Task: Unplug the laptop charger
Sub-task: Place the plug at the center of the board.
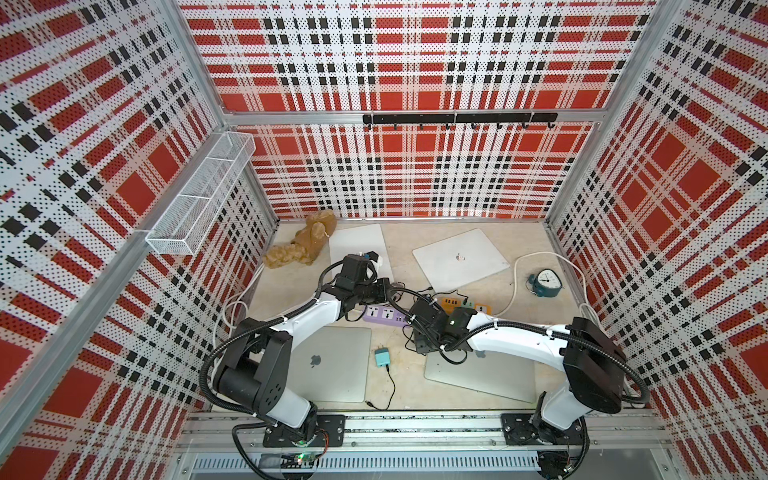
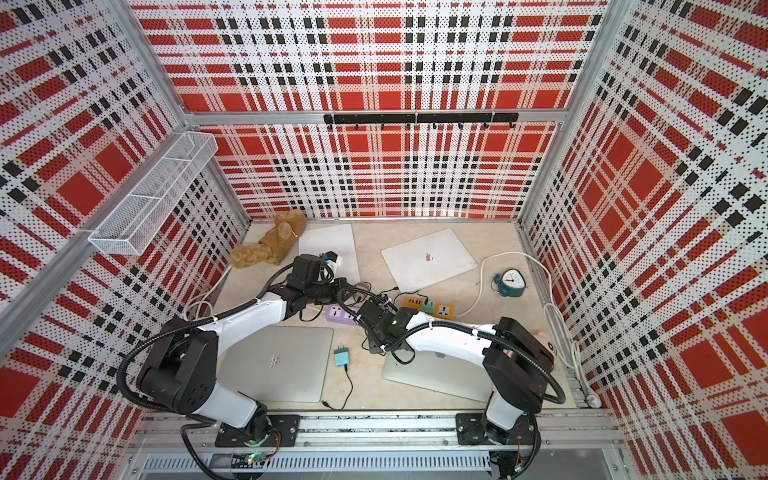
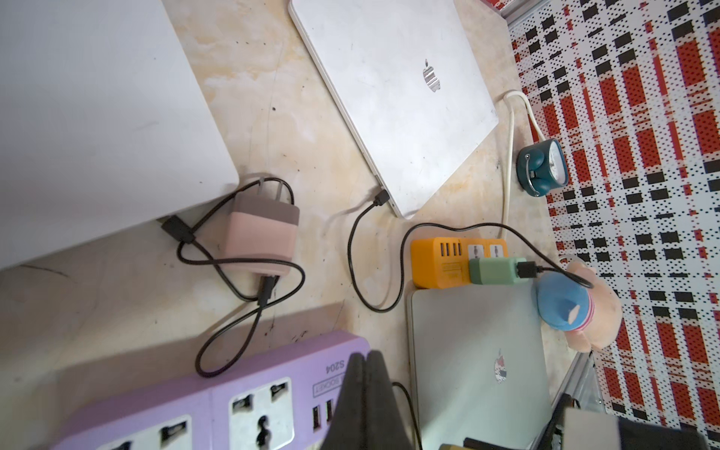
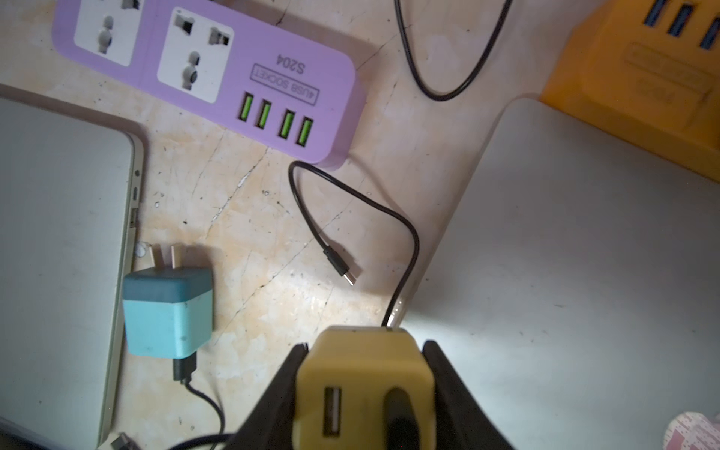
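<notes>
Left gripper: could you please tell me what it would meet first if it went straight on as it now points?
Probably the purple strip: in the wrist view the shut left gripper sits over its USB end, though depth is unclear.

A yellow charger (image 4: 364,385), lilac power strip (image 4: 249,50), orange power strip (image 3: 436,265), red-black-white plaid walls (image 1: 415,62)

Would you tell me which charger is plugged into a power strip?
The green charger, seated in the orange strip; the pink charger and teal charger lie loose, and the right gripper holds the yellow charger.
</notes>
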Robot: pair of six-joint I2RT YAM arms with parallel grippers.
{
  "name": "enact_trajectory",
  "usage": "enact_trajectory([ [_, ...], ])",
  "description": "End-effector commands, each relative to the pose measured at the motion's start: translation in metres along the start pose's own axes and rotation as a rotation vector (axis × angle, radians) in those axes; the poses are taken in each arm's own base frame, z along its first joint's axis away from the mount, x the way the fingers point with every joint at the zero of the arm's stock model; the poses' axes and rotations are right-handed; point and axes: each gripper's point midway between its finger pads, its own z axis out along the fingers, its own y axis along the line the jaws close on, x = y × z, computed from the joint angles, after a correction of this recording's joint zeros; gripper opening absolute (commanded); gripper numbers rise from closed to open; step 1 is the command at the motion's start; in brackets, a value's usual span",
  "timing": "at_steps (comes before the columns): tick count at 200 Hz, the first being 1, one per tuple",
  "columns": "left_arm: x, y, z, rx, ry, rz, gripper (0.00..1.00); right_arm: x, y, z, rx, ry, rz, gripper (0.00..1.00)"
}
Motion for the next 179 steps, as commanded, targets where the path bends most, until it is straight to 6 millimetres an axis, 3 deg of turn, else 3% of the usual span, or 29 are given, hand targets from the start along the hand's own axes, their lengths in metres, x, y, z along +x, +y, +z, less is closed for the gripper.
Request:
enact_trajectory([
  [1,-0.002,-0.002,-0.009,0.018,-0.014,0.020,0.01,-0.001,0.026,-0.002,-0.055,0.012,-0.037,0.19],
  [36,-0.001,0.003,-0.013,0.012,-0.016,0.011,0.01,0.006,0.052,0.005,-0.075,0.058,-0.100,0.19],
  [99,-0.002,0.009,-0.018,0.007,-0.025,0.003,0.01,0.016,0.034,0.019,0.066,0.122,-0.176,0.19],
  [179,0.002,0.014,-0.016,-0.002,-0.017,0.000,0.01,0.015,0.015,0.016,0.188,0.125,-0.120,0.21],
])
